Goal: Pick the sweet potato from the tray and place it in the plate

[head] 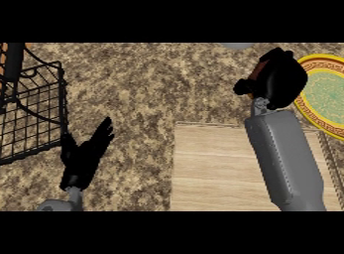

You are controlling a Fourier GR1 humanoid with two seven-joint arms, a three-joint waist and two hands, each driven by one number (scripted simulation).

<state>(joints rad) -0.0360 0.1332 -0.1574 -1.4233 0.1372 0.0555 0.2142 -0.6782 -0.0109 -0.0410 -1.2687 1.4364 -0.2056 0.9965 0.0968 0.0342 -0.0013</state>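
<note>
- The right hand (pixel 278 79) is over the counter's far right part, just left of the plate (pixel 334 99), its black fingers curled round something.
- A thin sliver of orange-brown shows at the hand's left edge, between the fingers; this looks like the sweet potato (pixel 256 74), almost wholly hidden by the hand. How much of it is enclosed cannot be told.
- The plate lies at the counter's right edge, partly cut off by the view. It has a yellow rim, a dark patterned band inside that, and a pale green middle. Nothing is seen lying on the part of the plate that shows.
- The right hand overlaps the plate's left rim in the view; whether it touches the plate cannot be told.
- The tray (pixel 226 168) is a light wooden board with a raised border at the counter's near side, right of centre. The grey right forearm (pixel 284 158) crosses above it on a slant. The bare wood that shows carries nothing.
- The left hand (pixel 86 154) is over the counter's near left part, fingers straight and pointing away and slightly right, holding nothing.
- A black wire rack (pixel 21 119) stands at the counter's left edge, running out of view. What it holds cannot be made out.
- The counter (pixel 160 84) is speckled brown stone.
</note>
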